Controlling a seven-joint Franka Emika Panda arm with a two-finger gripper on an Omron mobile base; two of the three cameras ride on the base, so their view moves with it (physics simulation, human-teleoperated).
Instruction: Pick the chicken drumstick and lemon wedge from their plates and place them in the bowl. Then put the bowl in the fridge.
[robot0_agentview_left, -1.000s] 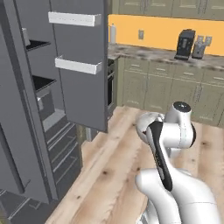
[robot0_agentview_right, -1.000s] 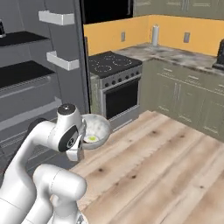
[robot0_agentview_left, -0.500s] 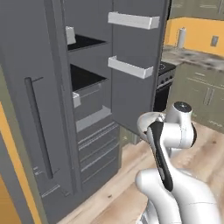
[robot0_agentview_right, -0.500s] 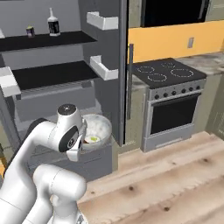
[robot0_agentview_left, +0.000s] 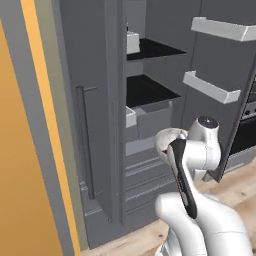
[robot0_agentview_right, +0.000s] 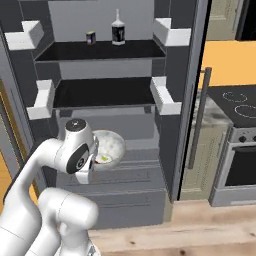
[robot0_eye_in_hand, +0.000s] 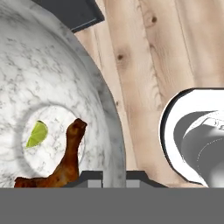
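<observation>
So the bowl is up in the air in front of the open fridge, with the chicken drumstick and lemon wedge sitting loose in the bottom. The end effector is pinched narrow on the bowl's rim. Glossy stone-looking thing, so I'd guess heavy-ish, stiff and slippery, and hanging off one edge it'll want to tip. Keep it level or the food slides. The dark shelf looks like the spot for it
</observation>
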